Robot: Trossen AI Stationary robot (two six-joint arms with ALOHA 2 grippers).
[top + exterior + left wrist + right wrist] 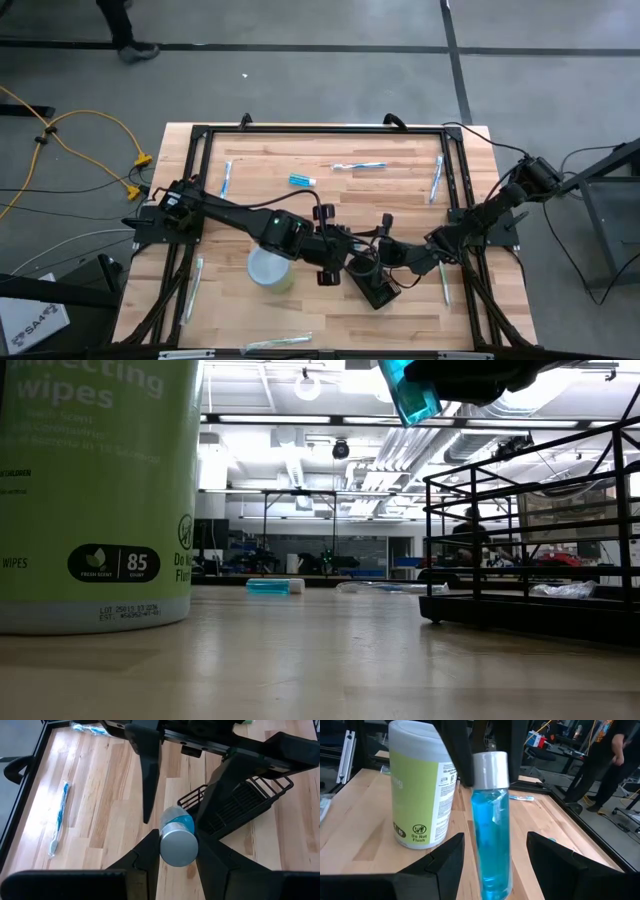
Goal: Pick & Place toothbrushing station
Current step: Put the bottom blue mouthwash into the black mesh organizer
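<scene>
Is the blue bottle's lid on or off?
On. The silver cap sits on top of the blue bottle, which stands upright in the air, held by the left gripper.

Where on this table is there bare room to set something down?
Bare wood lies between the arms and the rear toothbrush, and between the wipes tub and the front rail. Crowded: centre front, where the left gripper, right gripper, bottle and rack meet.

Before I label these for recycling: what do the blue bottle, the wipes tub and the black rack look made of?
Bottle: clear glossy plastic, likely, blue liquid showing through; matte silver cap. Wipes tub: plastic probably, printed green label. Rack: thin black wire, likely coated metal.
</scene>
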